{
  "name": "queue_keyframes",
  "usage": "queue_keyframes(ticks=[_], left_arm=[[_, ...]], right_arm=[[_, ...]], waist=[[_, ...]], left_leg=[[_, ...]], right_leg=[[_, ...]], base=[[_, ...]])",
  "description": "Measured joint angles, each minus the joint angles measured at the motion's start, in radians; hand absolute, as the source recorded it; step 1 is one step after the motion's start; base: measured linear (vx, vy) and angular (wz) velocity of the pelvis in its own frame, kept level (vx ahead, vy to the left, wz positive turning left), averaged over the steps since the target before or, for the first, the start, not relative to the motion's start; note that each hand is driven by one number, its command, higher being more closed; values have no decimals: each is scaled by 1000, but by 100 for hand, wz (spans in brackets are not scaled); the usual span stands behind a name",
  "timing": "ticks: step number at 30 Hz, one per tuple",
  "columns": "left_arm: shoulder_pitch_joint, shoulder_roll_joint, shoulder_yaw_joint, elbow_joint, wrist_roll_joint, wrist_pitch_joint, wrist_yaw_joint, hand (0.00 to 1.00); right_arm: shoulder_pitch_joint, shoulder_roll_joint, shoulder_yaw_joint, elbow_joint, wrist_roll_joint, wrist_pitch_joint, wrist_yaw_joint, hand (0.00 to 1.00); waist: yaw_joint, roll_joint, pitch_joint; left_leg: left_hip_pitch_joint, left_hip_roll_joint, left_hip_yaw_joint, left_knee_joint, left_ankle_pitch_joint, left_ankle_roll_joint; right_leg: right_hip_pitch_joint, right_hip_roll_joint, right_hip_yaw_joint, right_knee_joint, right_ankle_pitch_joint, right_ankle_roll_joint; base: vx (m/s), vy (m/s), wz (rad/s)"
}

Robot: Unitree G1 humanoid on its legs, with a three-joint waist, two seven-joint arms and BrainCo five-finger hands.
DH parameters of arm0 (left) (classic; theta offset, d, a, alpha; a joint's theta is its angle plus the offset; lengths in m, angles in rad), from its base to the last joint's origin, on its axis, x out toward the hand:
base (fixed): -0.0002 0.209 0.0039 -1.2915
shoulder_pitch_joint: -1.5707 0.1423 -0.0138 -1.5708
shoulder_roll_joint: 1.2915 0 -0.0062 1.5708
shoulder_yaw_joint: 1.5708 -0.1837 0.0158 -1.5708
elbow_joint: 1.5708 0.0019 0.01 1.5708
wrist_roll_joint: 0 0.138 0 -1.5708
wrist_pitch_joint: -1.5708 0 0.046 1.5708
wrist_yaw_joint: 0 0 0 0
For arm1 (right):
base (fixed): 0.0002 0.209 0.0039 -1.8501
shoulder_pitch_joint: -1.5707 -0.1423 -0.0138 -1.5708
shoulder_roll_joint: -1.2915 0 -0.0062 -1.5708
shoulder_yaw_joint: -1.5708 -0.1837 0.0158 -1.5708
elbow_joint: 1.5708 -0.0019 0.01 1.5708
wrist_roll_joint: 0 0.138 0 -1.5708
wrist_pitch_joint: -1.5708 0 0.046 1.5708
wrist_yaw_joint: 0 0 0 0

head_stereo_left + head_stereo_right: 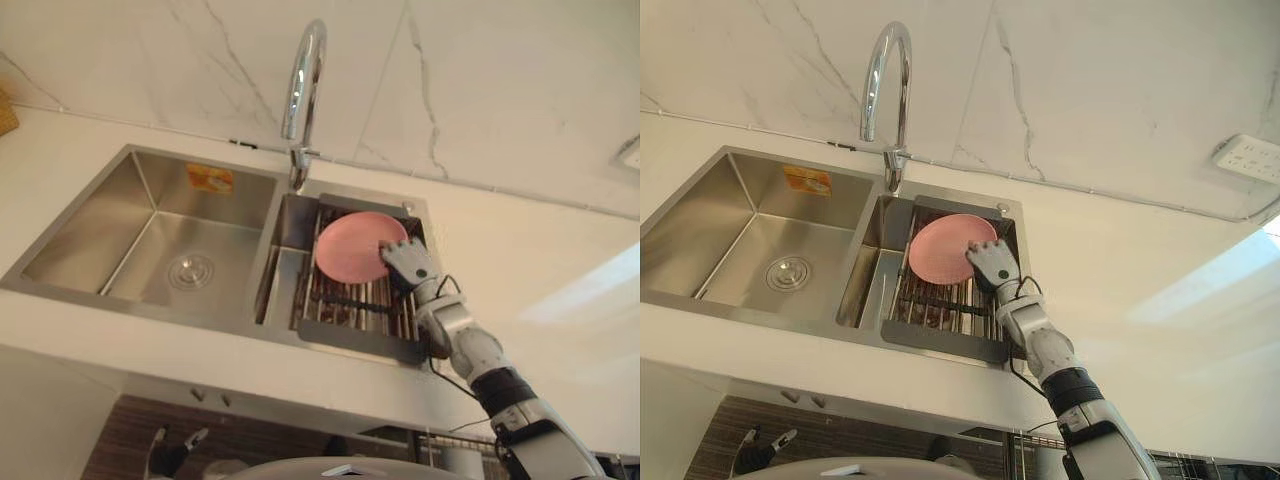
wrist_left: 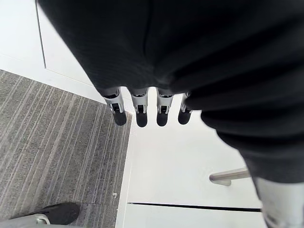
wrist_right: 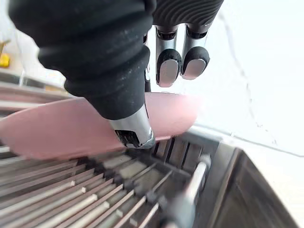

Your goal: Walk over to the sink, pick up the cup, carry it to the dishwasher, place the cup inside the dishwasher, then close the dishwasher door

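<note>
At right hand (image 1: 406, 266) stands pink dish (image 1: 348, 248) (in rack (image 1: 352, 308)).

- Noted right arm (image 1: 470, 345) stretched forward, wrist near straight.
- Logged right hand (image 1: 408, 265) at full reach: fingers (image 3: 167, 66) bent, side by side, thumb (image 3: 135, 129) set apart opposite them.
- Noted left hand (image 2: 162, 107) hanging low at the side, fingers straight, pointing down.
</note>
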Motion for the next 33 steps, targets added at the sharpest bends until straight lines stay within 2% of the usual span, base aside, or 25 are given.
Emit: queue_keyframes(ticks=[4, 15, 23, 24, 26, 28, 33], left_arm=[[11, -1, 1, -1, 0, -25, 2, 0], [18, -4, 1, -2, 0, -28, 3, 0], [17, -4, 0, -2, -2, -30, 4, 0], [17, -4, 0, -2, -2, -30, 4, 0], [18, -4, 0, -2, -6, -30, 5, 0], [23, -4, 1, -1, -10, -30, 7, 0], [35, -5, 1, -1, -10, -32, 7, 0]], right_arm=[[4, -1, -47, -72, 73, -32, -16, 100], [65, -2, -79, -172, 157, -108, 12, 100], [81, -15, -98, -178, 213, -111, 64, 100], [83, -28, -101, -181, 234, -106, 71, 0], [95, -28, -143, -202, 290, -102, 76, 0], [122, -29, -207, -270, 385, -106, 114, 0], [188, -29, -244, -374, 495, -109, 203, 0]], waist=[[-2, -1, -1], [-14, 0, 0], [-22, 9, -3], [-22, 11, -4], [-21, 14, -4], [-25, 20, -5], [-40, 24, -8]], left_leg=[[1, 0, 1, 0, 0, 0], [13, 1, 9, 0, -3, -1], [15, 2, 14, 4, -5, -1], [15, 2, 14, 5, -6, -1], [15, 2, 15, 6, -6, -1], [16, 2, 17, 8, -8, -1], [20, 3, 26, 9, -10, -2]], right_leg=[[1, 0, 1, 0, 0, 0], [10, 1, 7, 0, -1, 1], [10, 2, 13, 0, 0, 0], [10, 2, 15, 0, 0, 0], [10, 3, 16, 0, 0, 0], [10, 3, 19, 0, 0, 0], [10, 4, 28, 0, 0, 0]], base=[[0, 0, 0], [0, 0, -1], [0, 0, 0], [0, 0, 0], [0, 0, 0], [0, 0, -2], [-5, 5, -5]])
